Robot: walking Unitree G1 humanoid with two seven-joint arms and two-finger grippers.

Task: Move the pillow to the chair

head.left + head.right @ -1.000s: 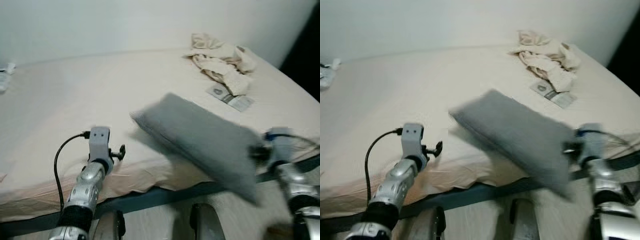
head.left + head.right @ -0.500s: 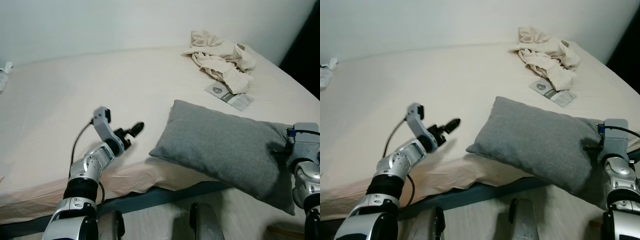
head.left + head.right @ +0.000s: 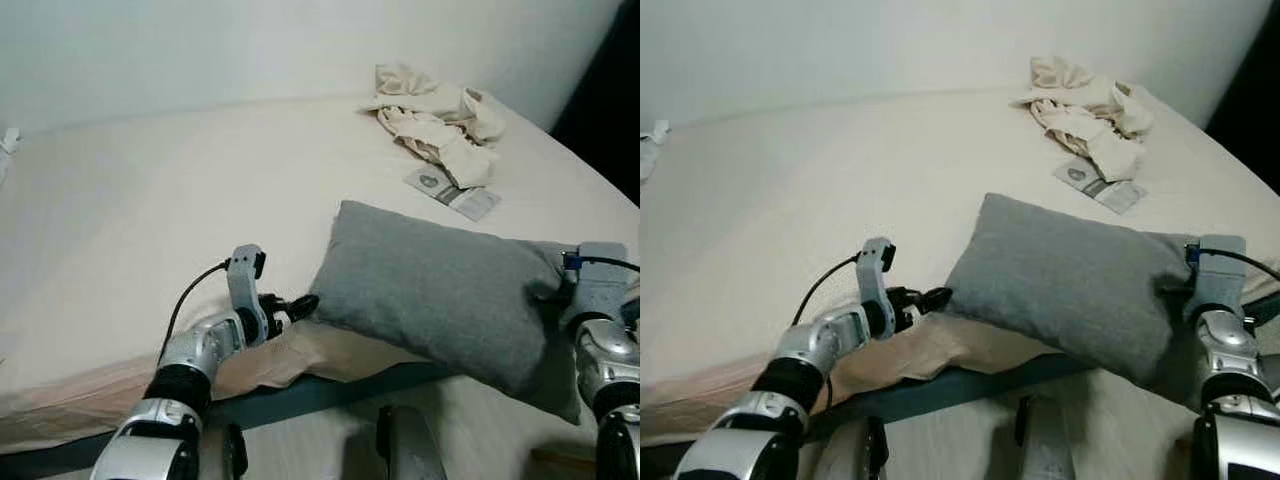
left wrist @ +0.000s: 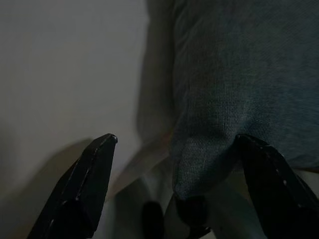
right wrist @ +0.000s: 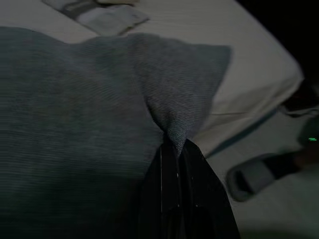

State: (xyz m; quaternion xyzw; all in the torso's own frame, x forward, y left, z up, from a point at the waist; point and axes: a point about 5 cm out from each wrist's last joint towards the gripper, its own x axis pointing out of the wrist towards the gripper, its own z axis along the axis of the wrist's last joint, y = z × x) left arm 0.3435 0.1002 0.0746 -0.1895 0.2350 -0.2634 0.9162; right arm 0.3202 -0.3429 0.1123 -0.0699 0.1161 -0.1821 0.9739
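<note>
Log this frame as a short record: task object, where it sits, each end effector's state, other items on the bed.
object: grey pillow
location: near edge of bed, partly overhanging it
right end effector: shut on pillow's right end, fabric pinched
left end effector: open, fingers either side of pillow's left corner, not closed yet
other items: crumpled cream cloth at far right; flat packet beside it
chair: not seen

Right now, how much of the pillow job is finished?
Done: the right gripper is shut on one end of the pillow.
In hand: the left gripper is open around the opposite corner, not yet shut.
Left: the pillow still lies on the bed; lifting and carrying it to the chair remain.
</note>
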